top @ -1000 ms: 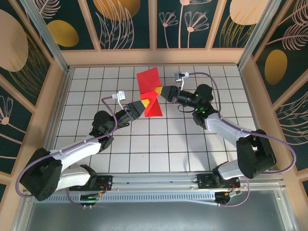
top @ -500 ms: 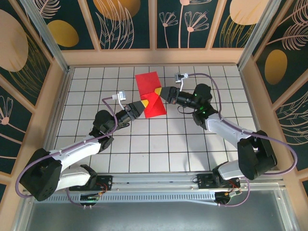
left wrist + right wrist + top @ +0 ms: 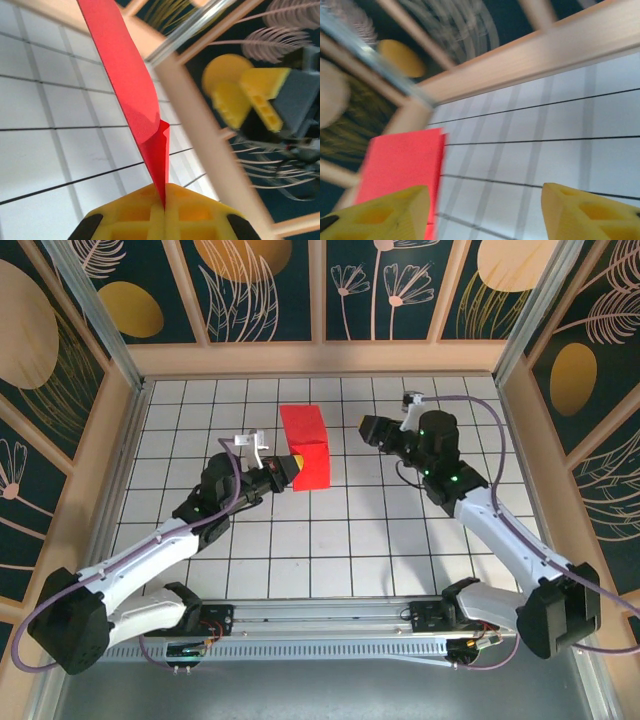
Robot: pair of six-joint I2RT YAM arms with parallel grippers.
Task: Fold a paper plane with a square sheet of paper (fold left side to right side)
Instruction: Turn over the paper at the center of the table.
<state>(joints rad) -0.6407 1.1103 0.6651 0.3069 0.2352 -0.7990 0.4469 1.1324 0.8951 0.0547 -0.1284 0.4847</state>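
The square sheet of paper (image 3: 305, 443) is bright red and doubled over into a narrow rectangle about one tile wide, at the table's middle back. My left gripper (image 3: 296, 464) is shut on its left edge. In the left wrist view the two red layers (image 3: 134, 90) run edge-on into the closed yellow jaws of the left gripper (image 3: 164, 200). My right gripper (image 3: 366, 430) stands open about one tile to the right of the paper, apart from it. Through the right wrist view the paper (image 3: 402, 160) lies beyond the left finger of the right gripper (image 3: 485, 215), with bare tiles between the fingers.
The white grid table (image 3: 400, 530) is boxed in by a wooden rim (image 3: 320, 358) at the back and a side wall (image 3: 535, 440) at the right. The right arm's elbow (image 3: 470, 495) hangs over the right half.
The right gripper opened, let go of the paper and drew back to the right. The left gripper closed on the paper's left edge. The lifted flap has come down into a narrow rectangle.
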